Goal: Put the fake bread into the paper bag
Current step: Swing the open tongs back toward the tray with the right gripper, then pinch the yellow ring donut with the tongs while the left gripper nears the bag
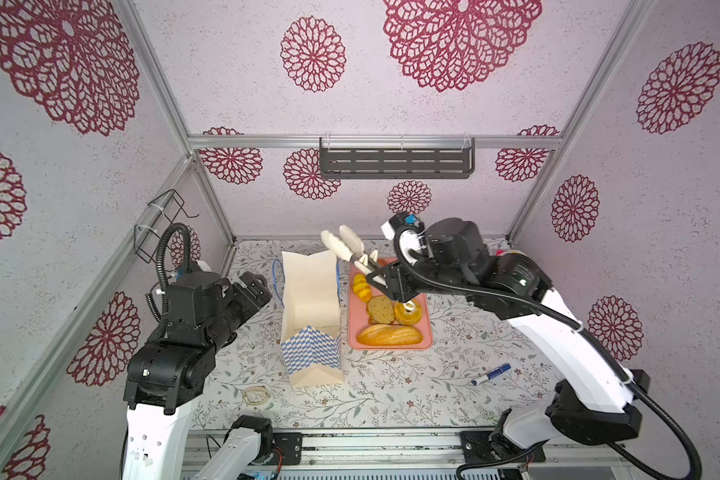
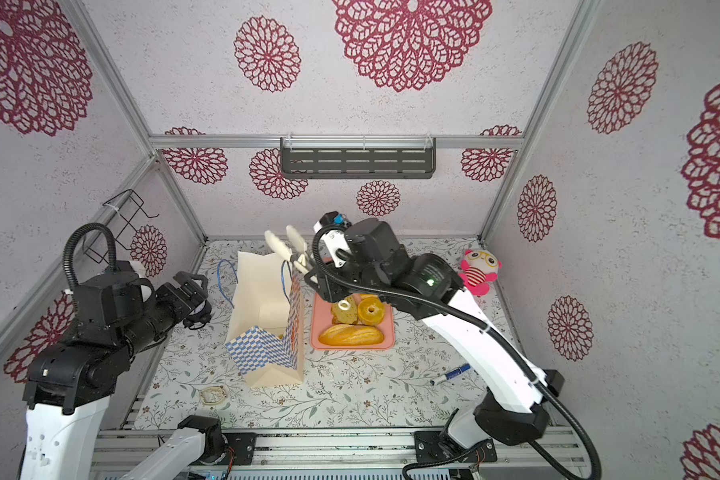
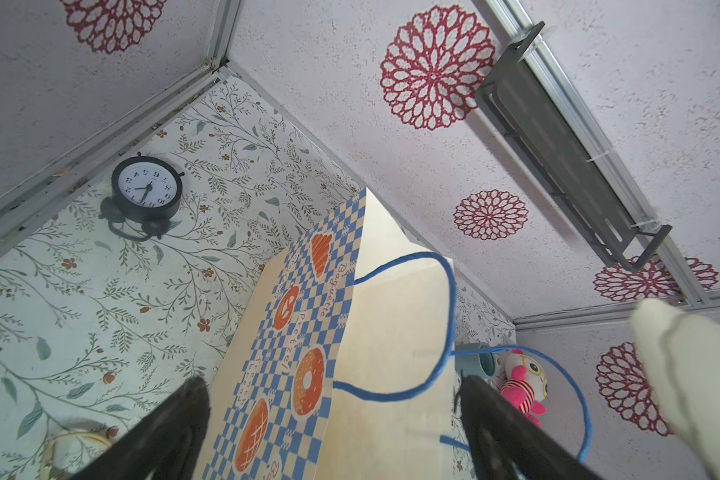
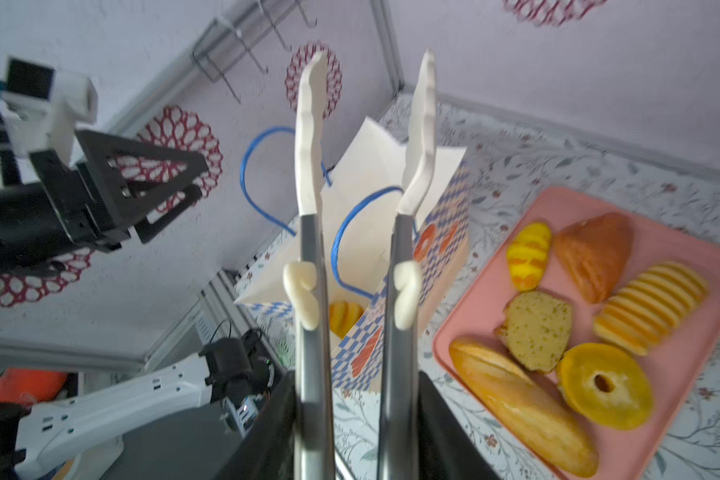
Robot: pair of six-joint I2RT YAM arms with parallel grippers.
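Your right gripper (image 4: pixel 356 415) is closed around the handles of a pair of tongs (image 1: pixel 352 240). Their white tips stand apart and empty over the far rim of the paper bag (image 1: pixel 310 291). One piece of fake bread (image 4: pixel 345 316) lies inside the bag; the others sit on the pink tray (image 1: pixel 428 328) just beside it. Your left gripper (image 1: pixel 257 287) is spread wide, holding nothing, on the bag's other side.

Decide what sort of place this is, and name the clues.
Probably a robot lab booth staged as a bakery: aluminium frame, left arm and right arm, fake bread on a pink tray.
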